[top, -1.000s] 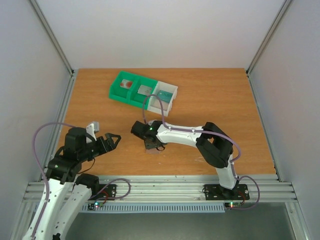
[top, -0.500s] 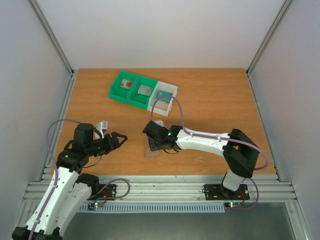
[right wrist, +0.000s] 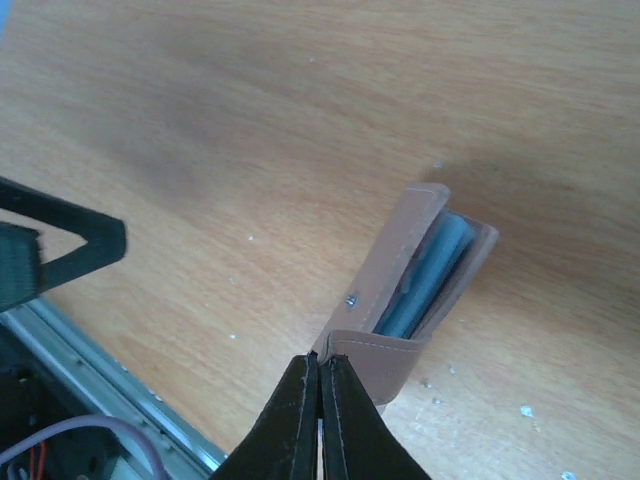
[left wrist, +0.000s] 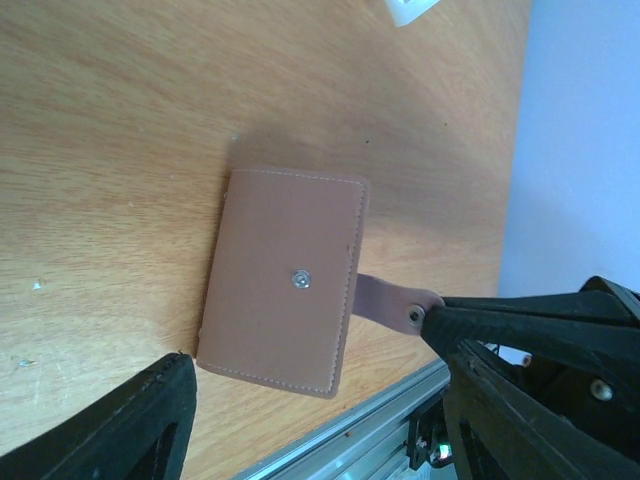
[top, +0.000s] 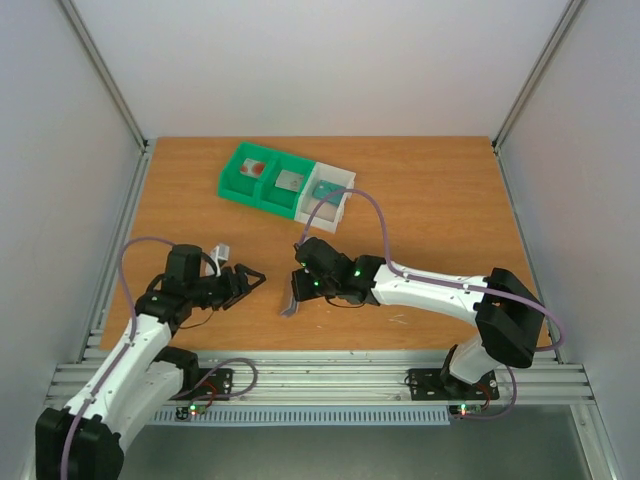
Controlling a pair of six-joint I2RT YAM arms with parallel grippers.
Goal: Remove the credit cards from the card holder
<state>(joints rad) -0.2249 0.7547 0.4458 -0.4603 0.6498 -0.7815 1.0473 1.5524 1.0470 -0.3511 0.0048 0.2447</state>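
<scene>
- table: wood; tray at far L
- tray: green/white, 3 compartments; red-patch card in L one; grey card in mid
- L gripper: jaws spread; just L of holder, not touching
- R gripper: fingers pressed together on snap strap
- card holder: tan; near front-centre betw. grippers, tipped up; blue-grey layers inside, cards or lining unclear

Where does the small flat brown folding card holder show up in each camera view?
Top external: small flat brown folding card holder, low centre of the table, under the right end effector.
Left wrist: card holder mid-frame, broad face showing.
Right wrist: card holder right of centre, edge-on.
Shared landmark: the right end effector pinching its snap tab.
</scene>
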